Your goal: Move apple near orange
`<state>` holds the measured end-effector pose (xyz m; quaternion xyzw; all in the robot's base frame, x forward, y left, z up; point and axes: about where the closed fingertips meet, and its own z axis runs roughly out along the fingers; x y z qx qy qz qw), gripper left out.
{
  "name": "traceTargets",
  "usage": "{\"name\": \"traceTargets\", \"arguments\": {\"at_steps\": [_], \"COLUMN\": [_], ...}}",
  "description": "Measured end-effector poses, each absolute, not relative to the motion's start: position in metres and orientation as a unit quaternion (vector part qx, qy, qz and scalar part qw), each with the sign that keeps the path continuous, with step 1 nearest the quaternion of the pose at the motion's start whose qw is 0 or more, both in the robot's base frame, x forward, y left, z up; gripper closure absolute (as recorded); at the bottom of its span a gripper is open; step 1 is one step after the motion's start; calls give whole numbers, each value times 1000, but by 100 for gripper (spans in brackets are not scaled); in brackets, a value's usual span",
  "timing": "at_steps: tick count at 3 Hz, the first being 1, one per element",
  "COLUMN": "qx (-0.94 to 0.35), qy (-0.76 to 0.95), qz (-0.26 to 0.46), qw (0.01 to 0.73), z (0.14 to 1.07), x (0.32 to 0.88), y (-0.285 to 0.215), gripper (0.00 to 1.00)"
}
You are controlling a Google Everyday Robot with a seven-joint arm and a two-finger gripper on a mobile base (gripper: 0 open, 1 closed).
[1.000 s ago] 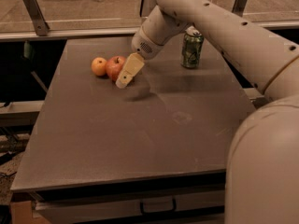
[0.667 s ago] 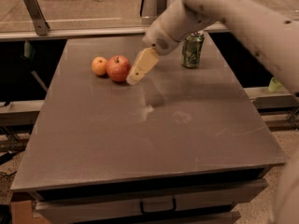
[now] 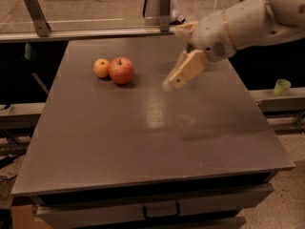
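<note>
Your apple (image 3: 121, 70) sits right against the orange (image 3: 101, 67), far-left on the table (image 3: 157, 128).
You see a round red apple, yellow-streaked, with a dark stem dimple, larger than the pale orange on its left. Your gripper (image 3: 174, 81) hangs over the table to the apple's right, well apart from it; the gripper is open.

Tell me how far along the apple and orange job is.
Looks done: the apple sits right beside the orange on the table, about touching. In hand: nothing visible; the gripper hangs to the right of the fruit, apart from both. Left: seemingly nothing.
</note>
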<state>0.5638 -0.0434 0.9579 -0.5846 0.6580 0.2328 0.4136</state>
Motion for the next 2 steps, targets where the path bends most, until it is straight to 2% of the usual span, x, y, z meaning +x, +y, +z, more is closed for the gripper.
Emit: {"name": "traceTargets", "arguments": {"at_steps": [1, 2], "qx": [-575, -557], "qy": [618, 611], "qz": [260, 247], "qw": [468, 506], "z": [980, 997], "x": [519, 506], "y": [-72, -107], "gripper": [0, 0]}}
